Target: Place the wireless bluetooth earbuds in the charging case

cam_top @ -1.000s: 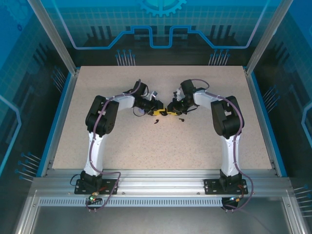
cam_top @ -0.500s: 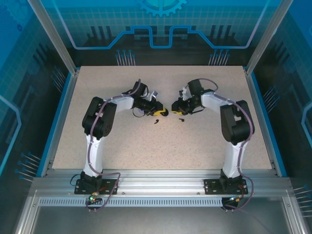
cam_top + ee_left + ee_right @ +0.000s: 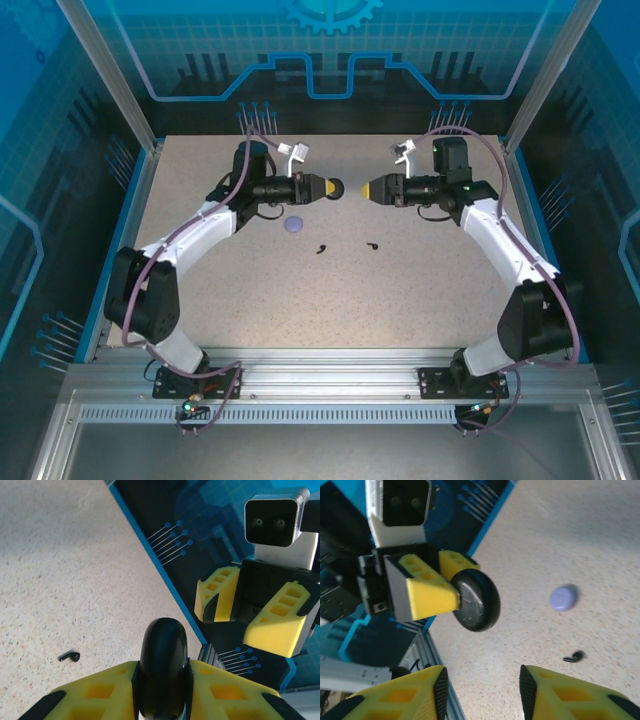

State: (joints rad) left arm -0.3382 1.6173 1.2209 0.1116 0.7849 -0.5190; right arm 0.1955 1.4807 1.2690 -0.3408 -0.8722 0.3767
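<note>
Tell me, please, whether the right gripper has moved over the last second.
Yes: the right gripper has moved away from the earbud on the table, toward the far edge.

The case (image 3: 164, 665) is half hidden inside the left pincer (image 3: 164, 680) and cut off at the bottom edge. From above, the left earbud (image 3: 322, 249) and right earbud (image 3: 372, 244) are small, but their curved shape can be made out.
</note>
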